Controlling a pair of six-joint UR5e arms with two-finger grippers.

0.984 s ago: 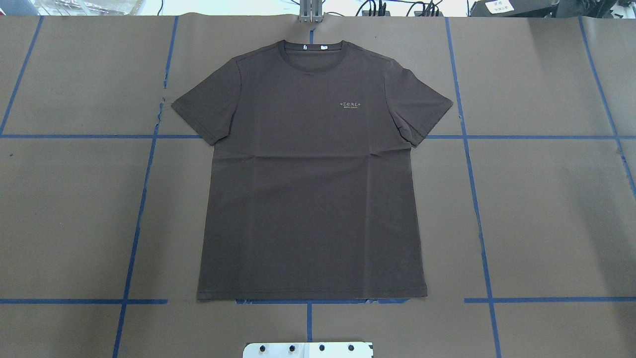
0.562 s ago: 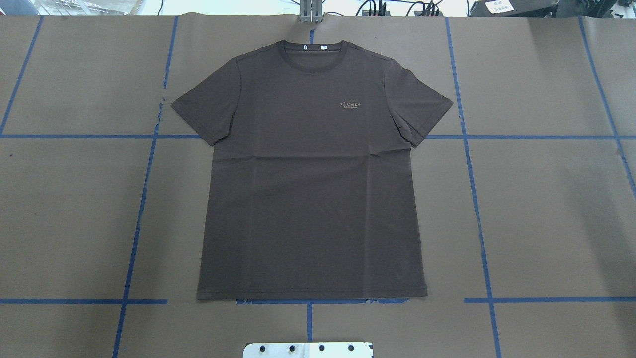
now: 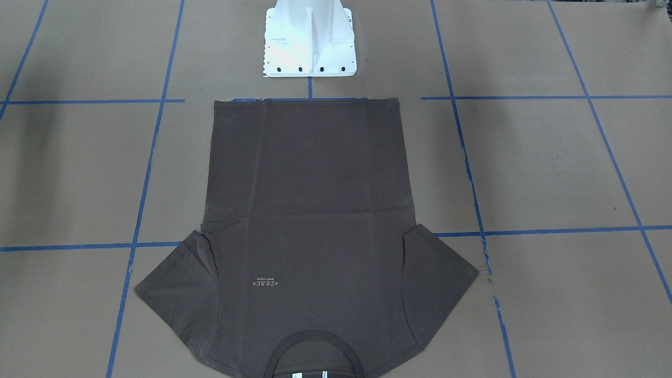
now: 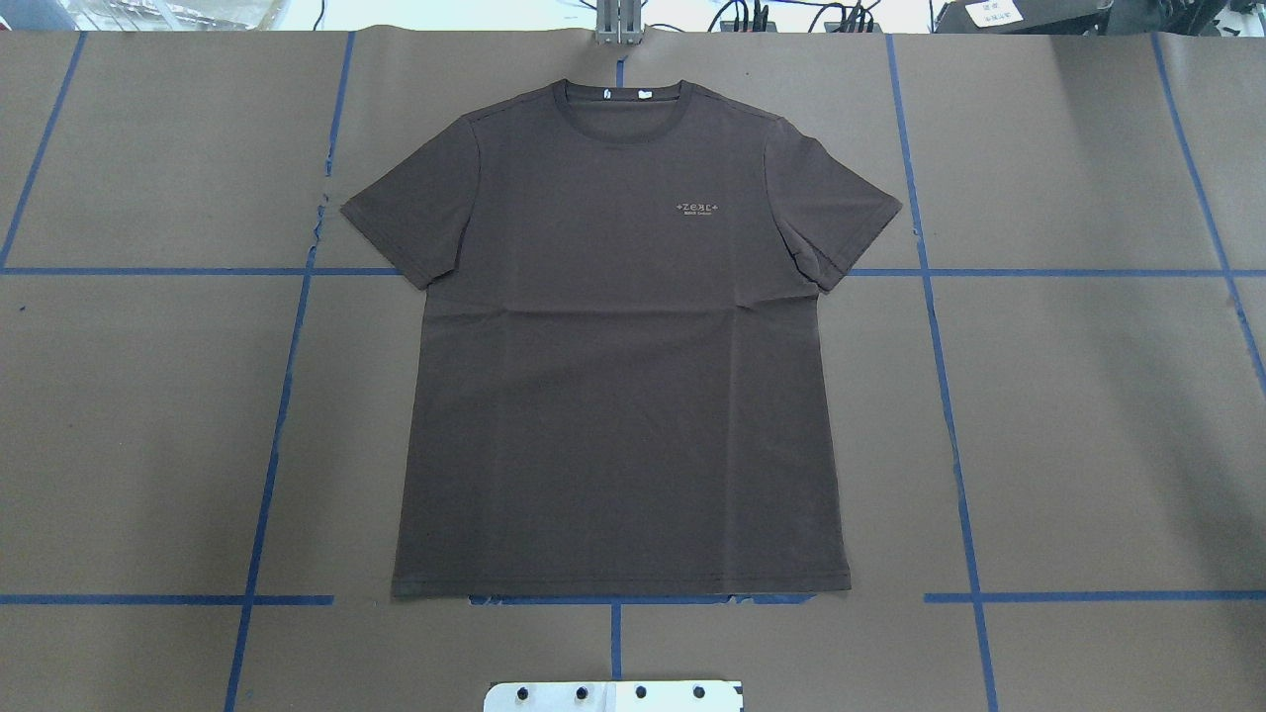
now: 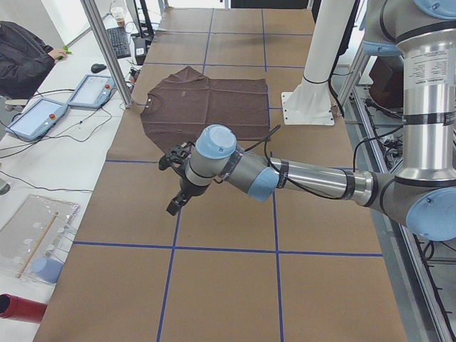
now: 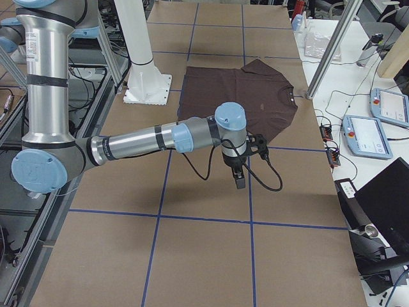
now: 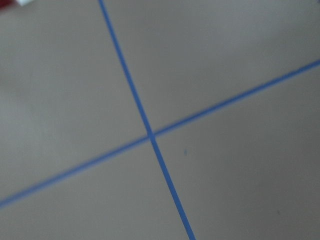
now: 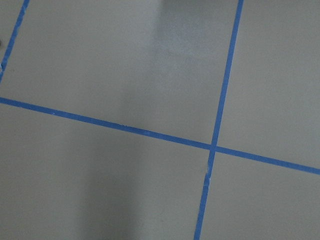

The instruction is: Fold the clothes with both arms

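The dark brown-grey T-shirt [image 4: 613, 376] lies flat and face up on the brown paper, collar away from the robot base, sleeves spread, hem by the pedestal; it also shows in the front view [image 3: 310, 199]. No arm reaches into the overhead or front views. In the left side view my left gripper [image 5: 174, 205] hangs over bare paper, short of the shirt [image 5: 206, 107]. Seen from the right side, my right gripper [image 6: 239, 181] hangs over a blue tape line near the shirt's sleeve [image 6: 281, 121]. I cannot tell whether either is open or shut. Both wrist views show paper and tape, the left one also something red and white in its top left corner.
The white bolted pedestal [image 3: 310, 42] stands at the shirt's hem. Blue tape lines [image 4: 287, 376] grid the paper. Metal frame posts [image 5: 107, 50] stand at the far table edge. Teach pendants [image 5: 96, 90] and a seated person [image 5: 21, 57] are beyond it.
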